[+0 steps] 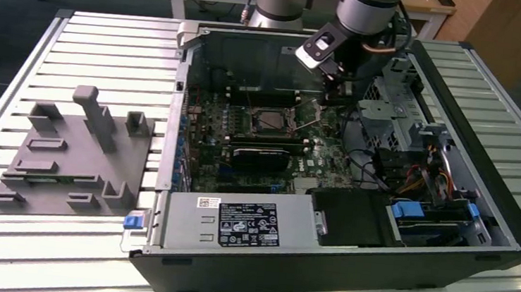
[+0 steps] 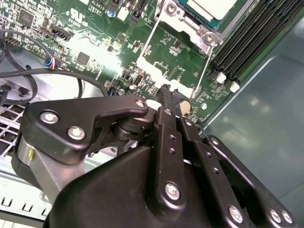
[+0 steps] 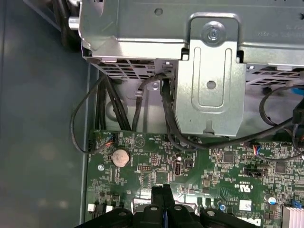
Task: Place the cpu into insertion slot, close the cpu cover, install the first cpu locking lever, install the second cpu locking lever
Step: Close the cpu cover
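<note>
Slatted metal table [image 1: 81,38] carries a grey fixture [image 1: 61,157] and an open computer case [image 1: 324,279] lying on its side, with the arm reaching down into it.

The gripper [image 1: 338,96] hangs over the green motherboard [image 3: 142,161], near the insertion slot [image 1: 270,122] and toward the exterior view's right of it. In both wrist views its fingers [image 2: 168,123] are pressed together, with nothing visible between them.

In the second wrist view the cpu [image 2: 211,7] sits pale and flat in the socket, well beyond the fingertips, and the silvery cpu cover [image 2: 183,21] frames it; I cannot tell whether that frame is fully down. Two thin wire levers slant away from the frame. The near lever [image 2: 202,71] ends just beside the fingertips, and the far lever [image 2: 148,42] lies further off.

Black memory slots [image 2: 247,42] and the grey case wall [image 2: 266,118] close in on one side. The metal drive cage [image 3: 209,71] and loose black cables [image 3: 137,109] bound the board's other edge.
</note>
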`<control>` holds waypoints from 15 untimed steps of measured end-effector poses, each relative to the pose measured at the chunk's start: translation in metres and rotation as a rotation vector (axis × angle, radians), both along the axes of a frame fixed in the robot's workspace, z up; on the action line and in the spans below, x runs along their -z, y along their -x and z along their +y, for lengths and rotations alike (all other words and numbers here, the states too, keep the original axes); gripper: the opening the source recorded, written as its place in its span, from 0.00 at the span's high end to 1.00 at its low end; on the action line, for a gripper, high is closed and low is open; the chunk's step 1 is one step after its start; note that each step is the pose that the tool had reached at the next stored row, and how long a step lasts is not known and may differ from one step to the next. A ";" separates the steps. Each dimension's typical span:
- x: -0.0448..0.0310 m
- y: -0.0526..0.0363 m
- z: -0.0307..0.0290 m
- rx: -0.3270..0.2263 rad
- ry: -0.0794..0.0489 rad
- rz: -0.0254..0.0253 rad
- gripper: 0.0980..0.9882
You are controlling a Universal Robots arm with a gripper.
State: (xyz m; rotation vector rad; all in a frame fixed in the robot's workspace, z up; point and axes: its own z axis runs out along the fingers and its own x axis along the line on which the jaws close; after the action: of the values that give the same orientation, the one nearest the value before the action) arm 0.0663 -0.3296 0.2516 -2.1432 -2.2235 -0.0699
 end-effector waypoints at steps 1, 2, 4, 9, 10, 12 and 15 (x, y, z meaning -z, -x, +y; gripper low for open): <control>0.0003 -0.0009 0.0000 0.000 0.000 0.0000 0.99; 0.0008 -0.0019 0.0001 0.000 0.000 0.0000 0.99; 0.0017 -0.0041 0.0004 0.000 0.000 0.0000 0.99; 0.0035 -0.0073 0.0020 0.005 0.001 -0.0001 0.99; 0.0041 -0.0077 0.0025 0.007 0.001 0.0000 0.99; 0.0059 -0.0085 0.0033 0.011 0.001 0.0000 0.99; 0.0094 -0.0095 0.0038 0.013 0.001 0.0002 0.99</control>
State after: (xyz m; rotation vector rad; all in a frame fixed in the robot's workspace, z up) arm 0.0758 -0.3257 0.2422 -2.1581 -2.2100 -0.0693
